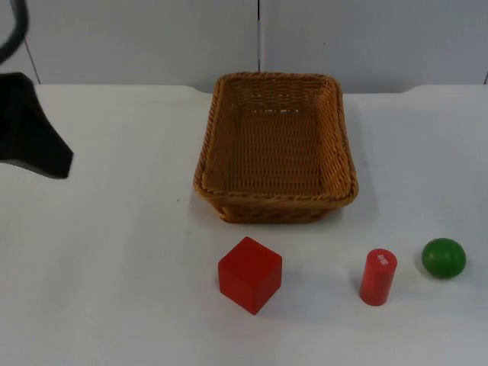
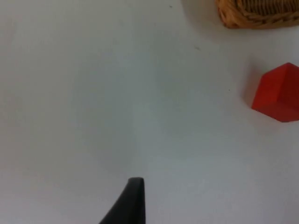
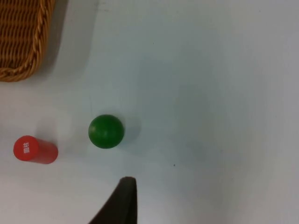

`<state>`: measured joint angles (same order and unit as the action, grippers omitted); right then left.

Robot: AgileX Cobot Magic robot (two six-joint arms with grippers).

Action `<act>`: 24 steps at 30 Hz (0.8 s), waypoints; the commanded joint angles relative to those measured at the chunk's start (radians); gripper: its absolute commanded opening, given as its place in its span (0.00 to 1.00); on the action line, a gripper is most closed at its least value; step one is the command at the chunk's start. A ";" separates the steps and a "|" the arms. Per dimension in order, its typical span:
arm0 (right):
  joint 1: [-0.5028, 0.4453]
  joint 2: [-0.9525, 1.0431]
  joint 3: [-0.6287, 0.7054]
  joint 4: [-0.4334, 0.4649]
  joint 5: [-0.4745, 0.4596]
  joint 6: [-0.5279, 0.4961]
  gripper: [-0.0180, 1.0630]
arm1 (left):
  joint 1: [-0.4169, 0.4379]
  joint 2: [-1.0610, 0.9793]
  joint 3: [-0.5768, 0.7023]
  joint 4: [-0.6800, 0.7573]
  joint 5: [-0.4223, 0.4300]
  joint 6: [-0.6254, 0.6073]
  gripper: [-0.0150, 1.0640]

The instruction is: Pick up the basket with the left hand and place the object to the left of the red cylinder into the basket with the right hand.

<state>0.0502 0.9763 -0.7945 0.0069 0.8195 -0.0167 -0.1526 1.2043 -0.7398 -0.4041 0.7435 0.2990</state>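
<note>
An empty woven basket (image 1: pixel 276 146) stands at the middle back of the table. In front of it lies a red cube (image 1: pixel 249 274). To the cube's right a red cylinder (image 1: pixel 378 276) stands upright, and a green ball (image 1: pixel 444 258) lies further right. My left gripper (image 1: pixel 34 130) hangs over the table's left side, far from the basket. Its wrist view takes in the cube (image 2: pixel 278 93) and a basket corner (image 2: pixel 257 14). My right gripper (image 3: pixel 122 200) hovers above bare table near the ball (image 3: pixel 106 131), with the cylinder (image 3: pixel 35 149) and the basket's edge (image 3: pixel 21 42) beyond.
The white table (image 1: pixel 114 290) ends at a grey partition wall (image 1: pixel 152 38) behind the basket. Bare table top spreads to the left of the cube and basket.
</note>
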 commanded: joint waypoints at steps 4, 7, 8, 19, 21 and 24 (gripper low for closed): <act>-0.006 -0.004 -0.001 0.003 -0.011 -0.003 0.99 | -0.149 0.119 -0.005 -0.014 -0.091 -0.042 0.92; -0.006 -0.004 -0.001 0.003 -0.015 -0.003 0.99 | -0.238 0.210 -0.030 0.005 -0.114 -0.076 0.92; -0.006 -0.004 -0.001 0.003 -0.015 -0.003 0.99 | -0.238 0.210 -0.030 0.005 -0.114 -0.076 0.92; -0.006 -0.004 -0.001 0.003 -0.013 -0.003 0.99 | -0.385 0.451 -0.255 0.081 -0.075 -0.125 0.92; -0.006 -0.004 -0.001 0.003 -0.007 -0.003 0.99 | -0.385 0.483 -0.297 0.095 -0.073 -0.125 0.92; -0.006 -0.004 -0.001 0.003 -0.007 -0.003 0.99 | -0.385 0.515 -0.358 0.142 -0.073 -0.153 0.92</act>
<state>0.0502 0.9762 -0.7945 0.0069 0.8138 -0.0148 -0.5307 1.7170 -1.0784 -0.2803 0.6681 0.1613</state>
